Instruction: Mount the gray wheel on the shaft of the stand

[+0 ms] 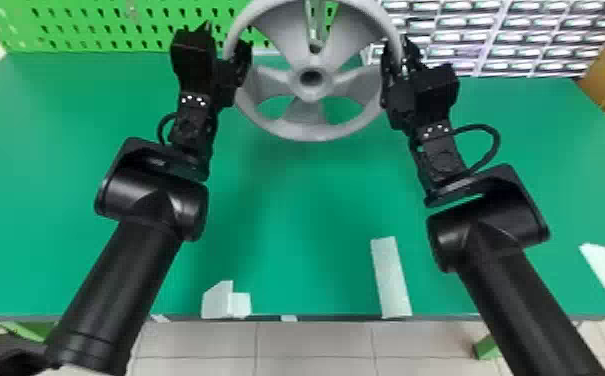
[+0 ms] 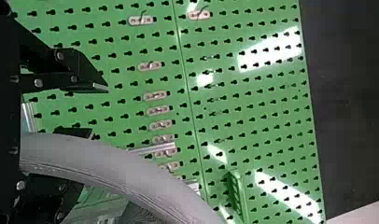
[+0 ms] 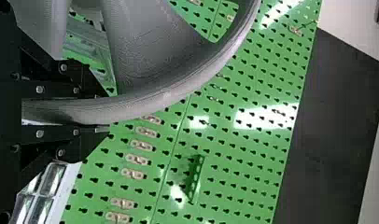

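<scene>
Gray wheel (image 1: 311, 127) is up over the far part of the surface (image 1: 291, 215), between the two arms, its hub (image 1: 312, 93) facing the head camera. The right end effector (image 1: 400, 50) is closed on the rim, one finger to each side. The left end effector (image 1: 228, 44) has its fingers apart around the rim, one well clear of it, so on that side the wheel looks guided more than gripped.

That would be my main worry: with just one firm hold, the wheel could sag or swing about the right side and meet the shaft at a slant. The metal upright (image 1: 314, 20) behind the wheel looks like part of the stand, but I cannot tell whether the bore (image 1: 309, 77) lines up with the shaft. Pushing while off centre could jam the hub or drag the rim out of the grip, and closing the left fingers unevenly could twist it.

Pale strips of tape (image 1: 391, 277) lie along the near part of the green surface. Behind it are a green pegboard (image 1: 116, 30) and a rack of small drawers (image 1: 506, 37); below, a tiled floor (image 1: 206, 340)
</scene>
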Robot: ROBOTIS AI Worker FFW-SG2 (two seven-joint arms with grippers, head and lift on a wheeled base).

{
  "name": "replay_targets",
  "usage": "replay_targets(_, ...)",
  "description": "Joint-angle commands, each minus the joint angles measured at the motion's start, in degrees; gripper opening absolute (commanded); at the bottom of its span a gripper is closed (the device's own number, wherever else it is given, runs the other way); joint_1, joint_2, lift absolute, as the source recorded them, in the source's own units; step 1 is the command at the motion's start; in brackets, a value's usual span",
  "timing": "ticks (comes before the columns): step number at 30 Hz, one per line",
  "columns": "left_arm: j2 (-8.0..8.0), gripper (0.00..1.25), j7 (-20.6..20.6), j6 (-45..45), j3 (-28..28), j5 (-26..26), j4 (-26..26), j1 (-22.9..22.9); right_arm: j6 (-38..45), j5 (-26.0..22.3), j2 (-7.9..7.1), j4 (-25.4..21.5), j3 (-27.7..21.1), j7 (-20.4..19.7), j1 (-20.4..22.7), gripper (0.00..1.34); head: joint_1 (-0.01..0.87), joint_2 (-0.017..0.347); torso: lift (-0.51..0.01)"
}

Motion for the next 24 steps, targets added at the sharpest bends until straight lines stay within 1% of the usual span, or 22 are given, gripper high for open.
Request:
replay_targets(1,-0.01,0.43,2.3,0.1,0.1,0.0,0.0,0.3,0.1,0.0,0.07,0.0,-0.1,-1.5,0.1,0.16,0.865,0.052,-0.101)
replay_targets(24,-0.01,0.44,2.3,-0.6,1.5,-0.9,0.0,-0.2,0.4,0.2,0.07,0.2,0.0,-1.5,-0.3,0.16,0.865,0.052,-0.101)
